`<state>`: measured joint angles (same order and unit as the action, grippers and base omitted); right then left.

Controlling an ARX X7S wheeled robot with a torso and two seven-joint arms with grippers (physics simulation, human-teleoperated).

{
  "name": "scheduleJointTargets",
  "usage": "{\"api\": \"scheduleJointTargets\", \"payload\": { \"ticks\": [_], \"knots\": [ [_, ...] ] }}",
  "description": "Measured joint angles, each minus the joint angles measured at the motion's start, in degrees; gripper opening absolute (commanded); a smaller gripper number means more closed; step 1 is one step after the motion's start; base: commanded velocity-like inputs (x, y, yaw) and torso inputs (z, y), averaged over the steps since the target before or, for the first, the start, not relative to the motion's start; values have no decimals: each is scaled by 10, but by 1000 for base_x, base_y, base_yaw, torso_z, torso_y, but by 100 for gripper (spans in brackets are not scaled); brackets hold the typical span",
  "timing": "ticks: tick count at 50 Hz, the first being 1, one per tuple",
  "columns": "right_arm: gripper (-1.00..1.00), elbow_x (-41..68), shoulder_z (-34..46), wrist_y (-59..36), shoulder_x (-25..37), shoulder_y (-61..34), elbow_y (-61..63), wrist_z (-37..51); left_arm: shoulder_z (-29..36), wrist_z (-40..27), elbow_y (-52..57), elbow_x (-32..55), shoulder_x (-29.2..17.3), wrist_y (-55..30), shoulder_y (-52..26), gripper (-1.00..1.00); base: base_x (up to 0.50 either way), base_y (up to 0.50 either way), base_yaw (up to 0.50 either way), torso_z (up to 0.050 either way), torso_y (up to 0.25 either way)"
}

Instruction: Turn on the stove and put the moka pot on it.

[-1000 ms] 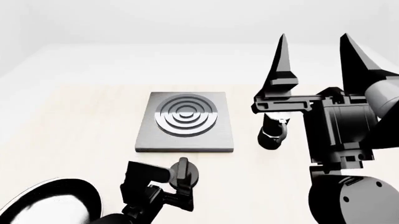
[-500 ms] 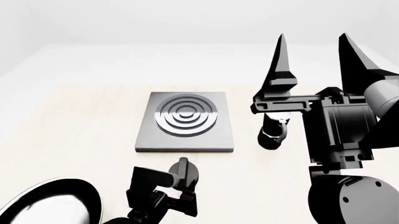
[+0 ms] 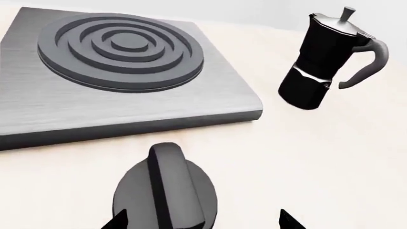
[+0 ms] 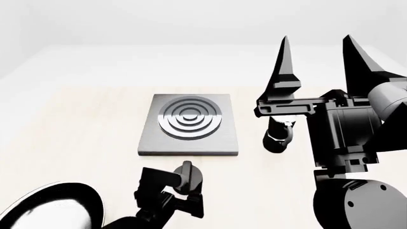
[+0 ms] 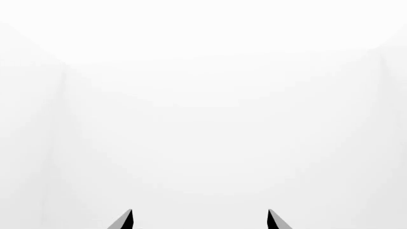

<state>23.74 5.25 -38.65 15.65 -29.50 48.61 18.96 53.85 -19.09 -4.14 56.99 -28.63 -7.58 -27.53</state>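
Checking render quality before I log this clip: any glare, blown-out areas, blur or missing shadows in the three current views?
Right wrist view: almost pure white, only the right gripper fingertips showing. Head view: sharp, far background washed out, bright glare on the frying pan, hardly any cast shadows. Left wrist view: crisp, small highlights on the moka pot, soft brushed sheen on the stove, knob sharp.

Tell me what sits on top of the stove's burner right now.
Nothing does: the stove shows bare concentric rings in head and left wrist views. The moka pot stands on the table beside it, partly hidden by the right gripper in the head view.
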Motion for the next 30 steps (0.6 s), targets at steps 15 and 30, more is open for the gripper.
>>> {"api": "scheduleJointTargets", "payload": {
  "ticks": [15, 30],
  "knots": [
    [100, 2, 4, 6, 3, 2, -3, 3, 0, 26, -55, -1, 22, 4, -11, 100, 0, 0, 0, 0, 0],
    [100, 6, 7, 9, 6, 2, -3, 7, 3, 47, -95, -3, 42, 4, -21, 100, 0, 0, 0, 0, 0]
  ]
}}
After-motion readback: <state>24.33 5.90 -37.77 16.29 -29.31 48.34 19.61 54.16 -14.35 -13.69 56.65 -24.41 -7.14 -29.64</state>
